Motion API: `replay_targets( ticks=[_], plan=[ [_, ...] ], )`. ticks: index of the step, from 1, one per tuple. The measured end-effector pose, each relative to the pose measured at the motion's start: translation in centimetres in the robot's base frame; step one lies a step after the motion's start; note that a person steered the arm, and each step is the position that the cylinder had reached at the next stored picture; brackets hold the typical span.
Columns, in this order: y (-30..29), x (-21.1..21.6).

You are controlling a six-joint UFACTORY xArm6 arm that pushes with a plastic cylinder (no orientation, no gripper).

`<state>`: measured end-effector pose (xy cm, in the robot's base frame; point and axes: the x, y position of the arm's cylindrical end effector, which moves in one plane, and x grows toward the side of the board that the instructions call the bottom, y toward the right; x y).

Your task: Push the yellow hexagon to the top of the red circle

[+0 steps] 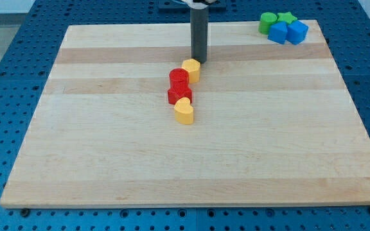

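The yellow hexagon (191, 69) sits near the board's middle, a little toward the view's top. It touches the upper right of the red circle (178, 78). My tip (199, 60) is just above and right of the yellow hexagon, at its top edge; I cannot tell whether they touch. A second red block (180, 94) lies directly below the red circle, touching it. A yellow heart-shaped block (184, 111) lies below that red block.
At the view's top right corner of the wooden board (108, 160) a green circle (268, 23), a green star (287, 18) and two blue blocks (277, 32) (297, 31) are clustered together.
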<state>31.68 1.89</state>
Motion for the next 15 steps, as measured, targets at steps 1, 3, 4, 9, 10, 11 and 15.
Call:
replay_targets(
  ticks=[1, 3, 4, 9, 10, 11, 15],
  plan=[
    [3.0, 0.0],
    [13.6, 0.1],
    [18.7, 1.4],
    [11.3, 7.5],
    [7.5, 7.5],
    [4.9, 7.5],
    [0.7, 5.0]
  ],
)
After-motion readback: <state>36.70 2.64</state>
